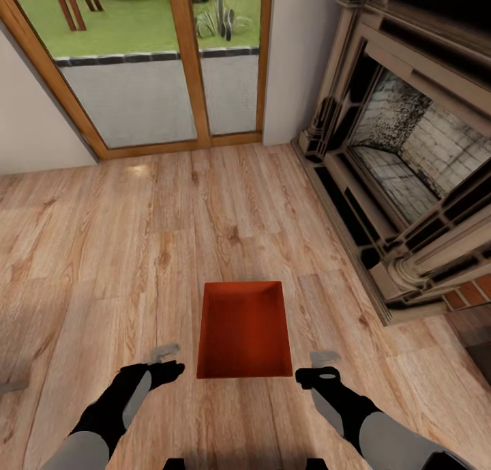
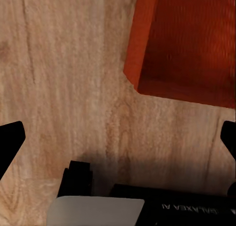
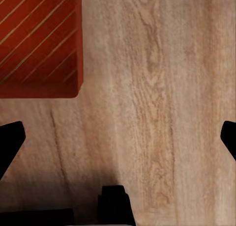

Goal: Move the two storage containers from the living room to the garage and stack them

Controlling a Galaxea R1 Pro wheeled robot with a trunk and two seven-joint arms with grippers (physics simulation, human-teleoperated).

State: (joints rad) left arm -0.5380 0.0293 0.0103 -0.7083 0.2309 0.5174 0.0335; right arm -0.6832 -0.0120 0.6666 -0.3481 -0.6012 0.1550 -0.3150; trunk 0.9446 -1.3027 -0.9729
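One orange-red storage container [image 1: 244,330] sits open-topped and empty on the light wood-plank floor of the living room, straight ahead of me. My left gripper [image 1: 168,370] hovers low beside its near left corner, apart from it, open with nothing between the fingers. My right gripper [image 1: 318,374] hovers beside the near right corner, also open and empty. The left wrist view has a corner of the container [image 2: 187,39] beyond the spread fingertips of the left gripper [image 2: 118,137]. In the right wrist view a container corner [image 3: 37,39] lies off to one side of the open right gripper [image 3: 118,140].
A large fireplace [image 1: 409,170] with a raised hearth runs along the right. Wood-framed glass doors [image 1: 157,61] close the far wall, with lawn outside. Bare plank floor [image 1: 102,252] stretches left of and beyond the container.
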